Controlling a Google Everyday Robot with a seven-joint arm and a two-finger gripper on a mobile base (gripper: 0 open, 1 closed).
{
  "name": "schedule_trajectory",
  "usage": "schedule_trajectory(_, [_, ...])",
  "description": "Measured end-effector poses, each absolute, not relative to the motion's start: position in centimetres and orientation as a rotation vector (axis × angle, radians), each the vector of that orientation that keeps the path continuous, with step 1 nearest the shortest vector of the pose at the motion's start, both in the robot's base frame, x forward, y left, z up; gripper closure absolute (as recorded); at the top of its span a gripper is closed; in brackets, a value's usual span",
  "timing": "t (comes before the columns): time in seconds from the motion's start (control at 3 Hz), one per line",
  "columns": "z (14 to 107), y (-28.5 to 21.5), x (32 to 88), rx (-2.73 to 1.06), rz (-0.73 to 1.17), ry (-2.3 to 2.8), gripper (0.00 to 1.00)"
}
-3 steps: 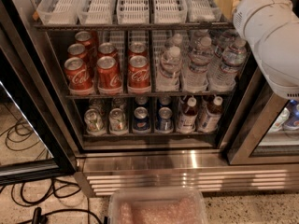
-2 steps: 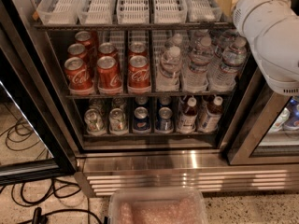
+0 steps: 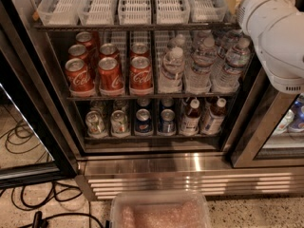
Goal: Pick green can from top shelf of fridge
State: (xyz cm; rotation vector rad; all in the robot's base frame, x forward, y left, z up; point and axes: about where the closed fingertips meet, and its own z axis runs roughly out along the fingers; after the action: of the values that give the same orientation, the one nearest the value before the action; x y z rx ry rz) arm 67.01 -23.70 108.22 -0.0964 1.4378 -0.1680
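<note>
The fridge [image 3: 156,163] stands open in front of me, its door [image 3: 28,127] swung out to the left. The top shelf [image 3: 133,26] carries a row of white slotted trays [image 3: 135,4], and the parts I can see hold nothing. No green can shows; the shelf's back and right end are out of view or hidden. A white arm segment [image 3: 275,37] fills the upper right, in front of the shelf's right end. My gripper is partly in view, at the top right edge of the frame.
Red cola cans [image 3: 110,72] and water bottles [image 3: 204,63] fill the middle shelf. The lower shelf holds pale cans [image 3: 107,122], blue cans [image 3: 154,121] and small bottles [image 3: 202,115]. A clear plastic bin [image 3: 159,213] sits at the bottom. Black cables [image 3: 28,194] lie on the floor at left.
The white arm segment has edged slightly upward at the top right. Nothing on the shelves has moved.
</note>
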Motion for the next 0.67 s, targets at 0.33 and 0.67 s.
schedule_trajectory(0.33, [108.23,-23.7,67.01,-0.096,-0.168,1.438,0.7])
schedule_trajectory(0.67, [108.23,-23.69,67.01,-0.096,-0.168,1.438,0.93])
